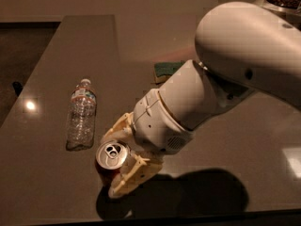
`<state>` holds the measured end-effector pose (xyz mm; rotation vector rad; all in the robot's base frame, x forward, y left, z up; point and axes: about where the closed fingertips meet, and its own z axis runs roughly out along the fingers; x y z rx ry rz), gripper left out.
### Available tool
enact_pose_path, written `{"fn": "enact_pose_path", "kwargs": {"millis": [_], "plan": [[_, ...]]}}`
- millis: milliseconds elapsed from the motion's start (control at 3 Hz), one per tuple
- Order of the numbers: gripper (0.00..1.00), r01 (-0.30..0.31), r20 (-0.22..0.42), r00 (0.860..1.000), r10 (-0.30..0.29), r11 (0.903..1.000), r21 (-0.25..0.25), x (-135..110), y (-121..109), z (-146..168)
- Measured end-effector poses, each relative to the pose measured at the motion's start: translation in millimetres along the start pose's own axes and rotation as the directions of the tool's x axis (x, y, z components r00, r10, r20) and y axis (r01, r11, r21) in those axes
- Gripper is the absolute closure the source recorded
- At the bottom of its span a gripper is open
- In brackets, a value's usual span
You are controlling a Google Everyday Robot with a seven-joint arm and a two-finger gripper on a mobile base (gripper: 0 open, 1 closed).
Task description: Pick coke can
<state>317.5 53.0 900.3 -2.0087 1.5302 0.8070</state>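
The coke can [112,155], red with a silver top and pull tab, stands on the dark table [56,55] near its front edge. My gripper [111,165] reaches down from the right and straddles the can. One cream finger [116,127] is beyond the can and the other finger [128,179] is at its near right side. The fingers are closing on the can, which still rests on the table.
A clear crinkled plastic water bottle [81,117] stands upright just left of and behind the can. A green sponge [167,70] lies further back, partly hidden by my arm. The table's front edge runs just below the can.
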Motion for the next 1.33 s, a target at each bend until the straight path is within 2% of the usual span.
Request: {"fn": "enact_pose_path", "kwargs": {"millis": [333, 667, 1000, 1333], "plan": [[0.57, -0.041, 0.013, 0.999, 0.041, 0.9991, -0.013, 6, -7, -13], [0.8, -0.085, 0.05, 0.995, 0.084, 0.9963, 0.012, 8, -15, -46], [1.0, -0.102, 0.111, 0.989, 0.093, 0.9915, 0.081, -4, -22, -114], [1.0, -0.1, 0.108, 0.99, 0.09, 0.9916, 0.082, -5, -21, -112]]}}
